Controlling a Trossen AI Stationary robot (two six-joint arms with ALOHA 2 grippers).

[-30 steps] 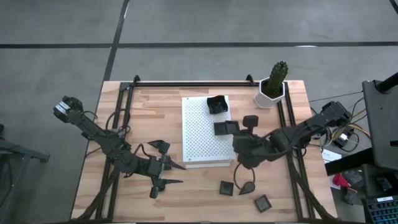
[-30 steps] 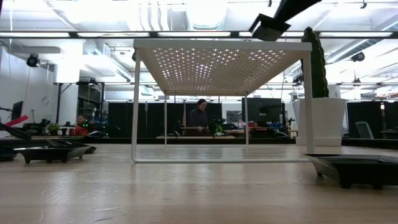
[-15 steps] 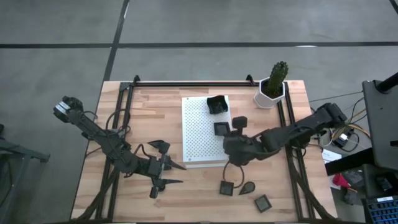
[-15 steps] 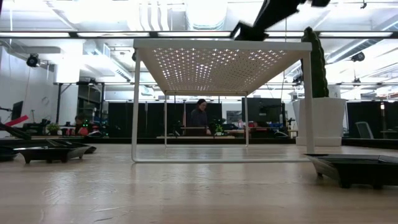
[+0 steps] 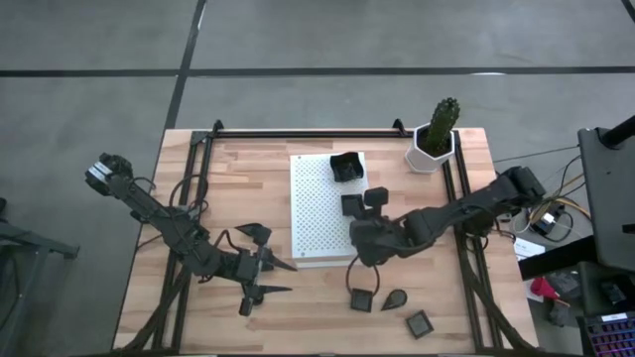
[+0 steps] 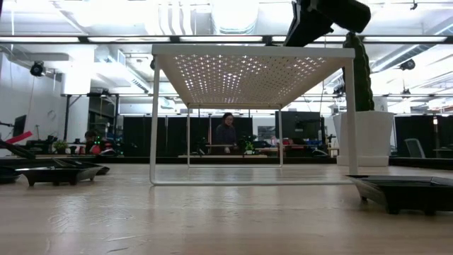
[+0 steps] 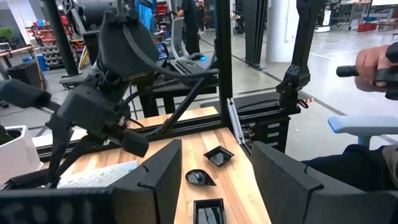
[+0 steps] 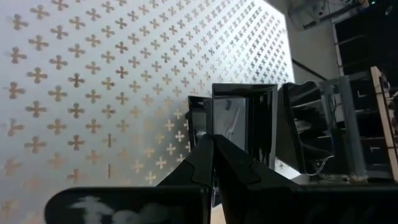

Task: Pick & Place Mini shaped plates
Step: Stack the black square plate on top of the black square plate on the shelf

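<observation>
1. since about a second ago, the right gripper [image 5: 359, 241] has edged left from just past the board's right edge to hang over the near right corner of the white board [image 5: 317, 213].
2. its fingers [image 8: 214, 163] are pressed together on the edge of a small square plate [image 8: 239, 124], which the right wrist view shows held just above the dotted board top.
3. that plate was out past the board edge a second ago, so my guess is it's about to be set down on the board.
4. already on the board: one plate [image 5: 345, 167] at the far right corner, another [image 5: 353, 205] near the middle of the right edge.
5. three more plates [image 5: 361, 298] sit on the wood in front, all unmoved.
6. left gripper [image 5: 275, 275] hasn't budged, parked in the air near the board's left front corner with its fingers spread and nothing in them, and a couple of plates [image 5: 255, 232] lie close by it.
</observation>
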